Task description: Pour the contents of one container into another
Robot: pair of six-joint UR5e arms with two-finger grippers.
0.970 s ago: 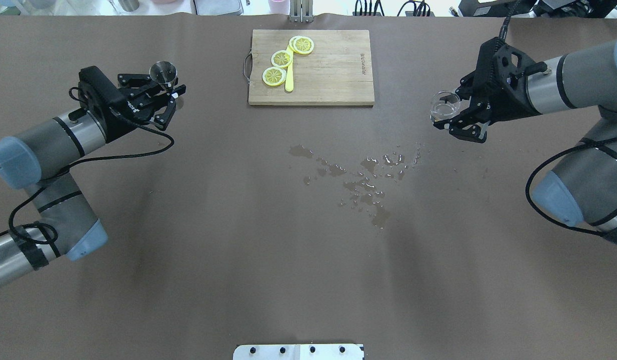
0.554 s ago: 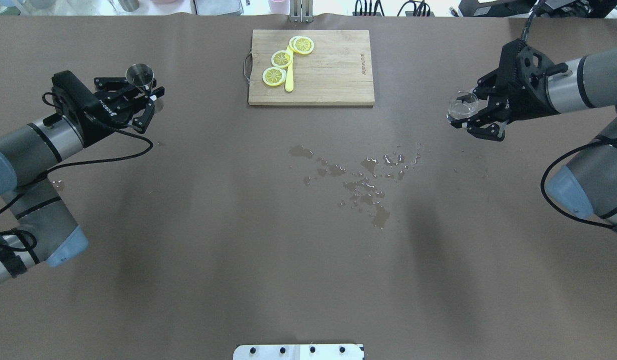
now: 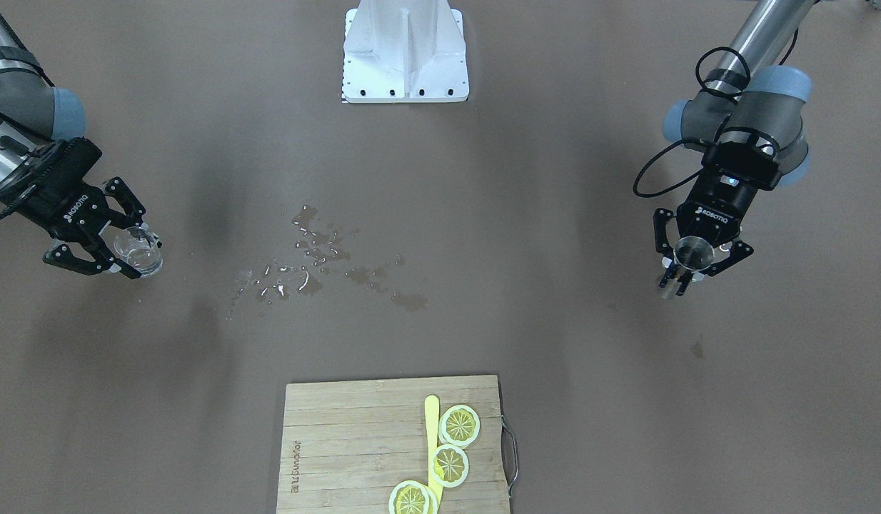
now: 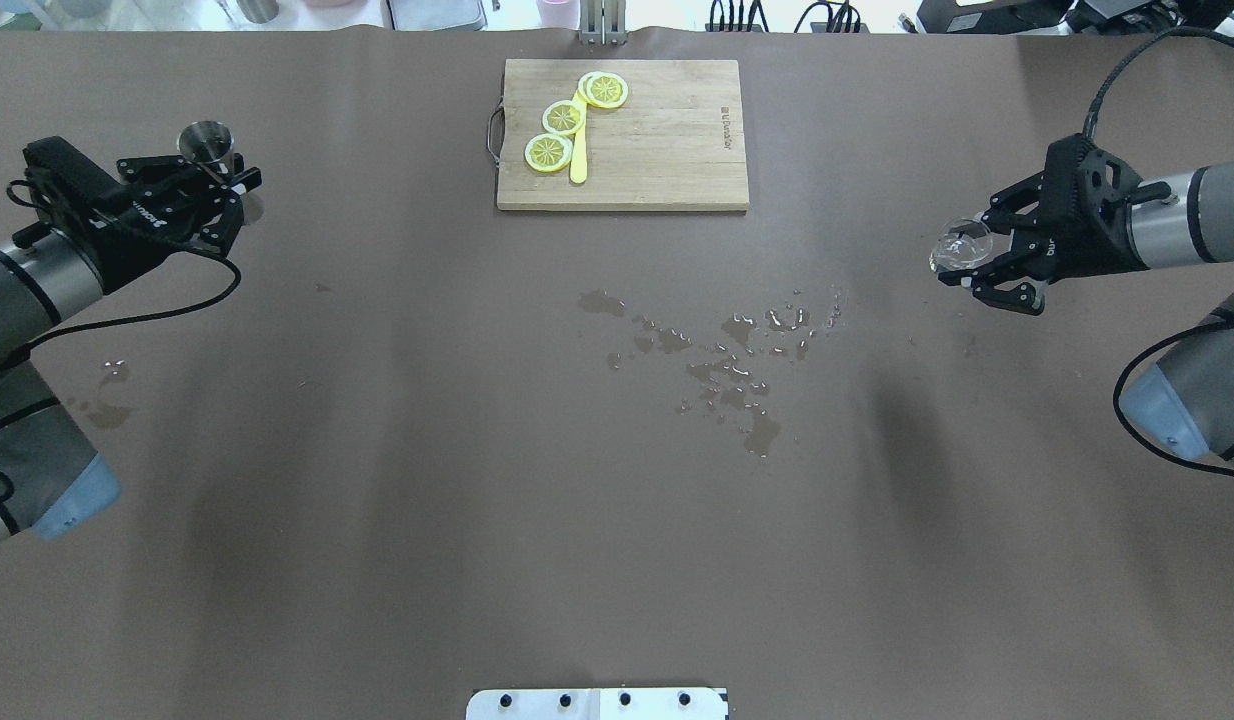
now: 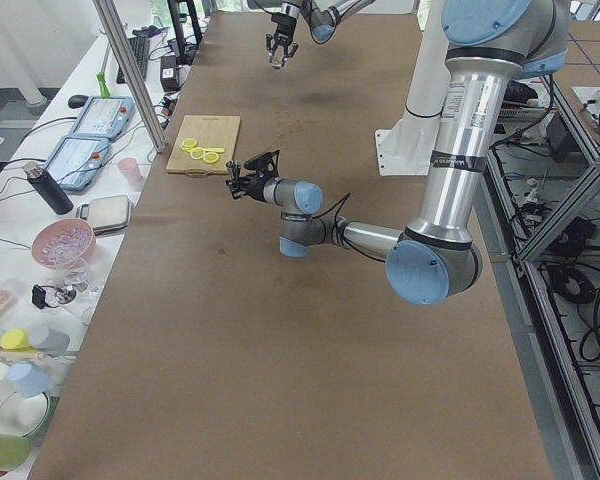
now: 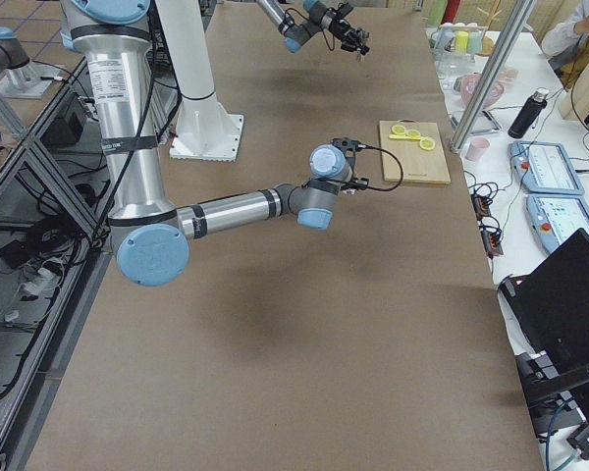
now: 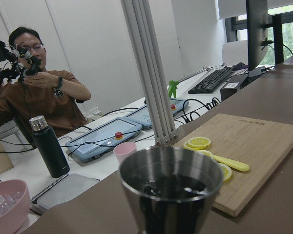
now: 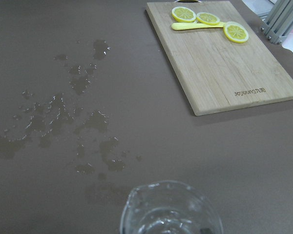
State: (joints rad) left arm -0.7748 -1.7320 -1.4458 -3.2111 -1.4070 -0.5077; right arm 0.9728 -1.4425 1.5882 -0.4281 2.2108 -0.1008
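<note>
The left claw (image 3: 692, 264) is clamped on the steel jigger (image 3: 695, 250), which is upright with liquid inside, at the table's (image 4: 477, 520) left end. The right claw (image 4: 963, 258) grips the clear glass (image 4: 957, 243) at the right end. Spilled puddles (image 4: 729, 352) lie between them.

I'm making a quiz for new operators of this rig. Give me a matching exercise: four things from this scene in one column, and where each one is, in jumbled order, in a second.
Things:
1. steel jigger
2. clear glass
3. lemon slices
4. spilled liquid

Places:
A. on the wooden cutting board
B. held in the right gripper
C. on the brown table cover, mid-table
D. held in the left gripper

Pairs: 1-D, 2-B, 3-A, 4-C
</note>
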